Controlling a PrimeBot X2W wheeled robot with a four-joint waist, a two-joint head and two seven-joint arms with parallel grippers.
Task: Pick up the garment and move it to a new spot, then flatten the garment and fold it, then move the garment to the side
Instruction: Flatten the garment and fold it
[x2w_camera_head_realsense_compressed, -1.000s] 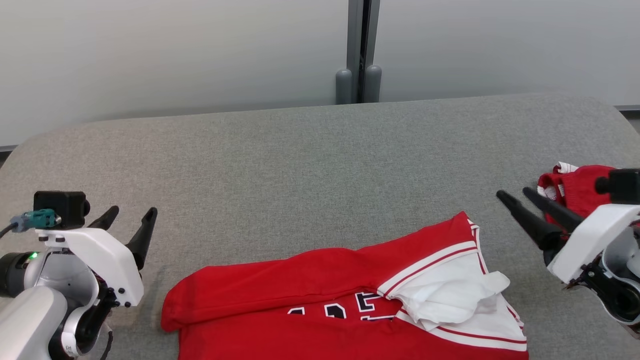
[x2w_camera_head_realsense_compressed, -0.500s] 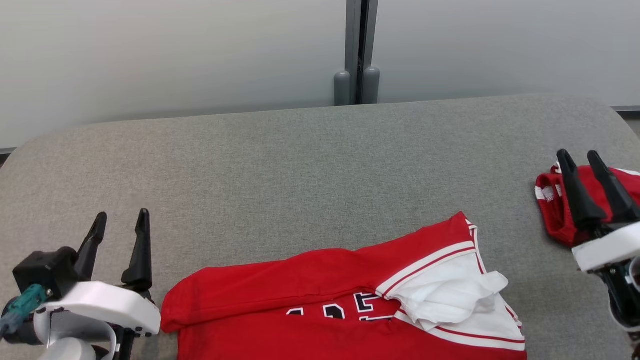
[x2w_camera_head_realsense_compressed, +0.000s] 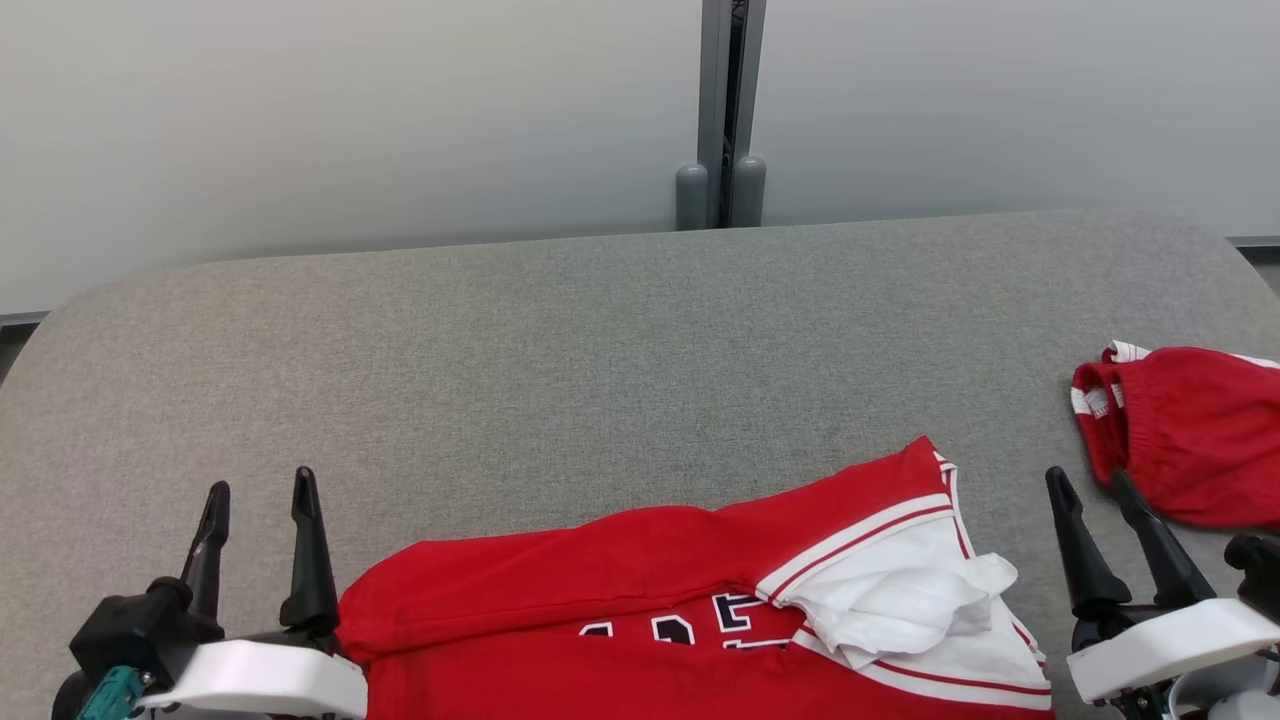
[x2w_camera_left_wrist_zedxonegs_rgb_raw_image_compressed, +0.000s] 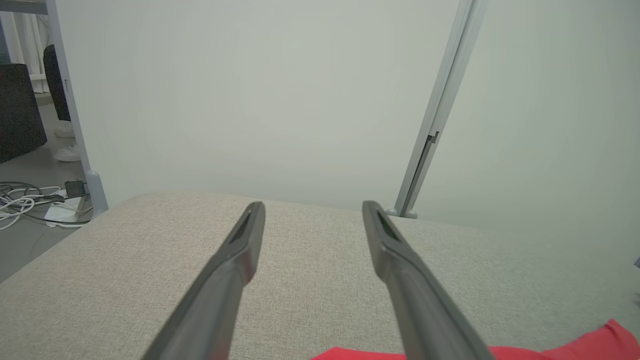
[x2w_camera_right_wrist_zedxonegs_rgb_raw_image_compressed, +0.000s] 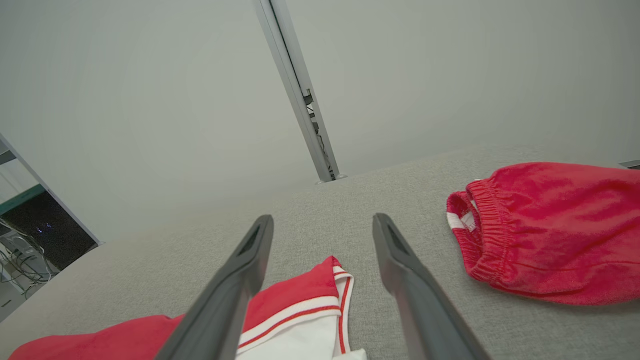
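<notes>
At near edge of grey worktop: red jersey, partly folded, white inside turned out at right end. Left fingers spread apart and empty just beside its left edge. Right fingers likewise off its right end, near red shorts.

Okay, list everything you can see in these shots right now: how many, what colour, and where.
jersey: one, red with white trim and dark lettering, near edge of the table, middle
shorts: one pair, red with white trim, right side of the table, apart from the jersey
table: one, grey fabric top, in front of the robot
wall panels: two, pale grey, behind the table
post: one, grey, between the panels
cables: a tangle, white, floor left of the table
left end effector: one, dark fingers, open, beside the jersey's left edge
right end effector: one, dark fingers, open, between jersey and shorts
</notes>
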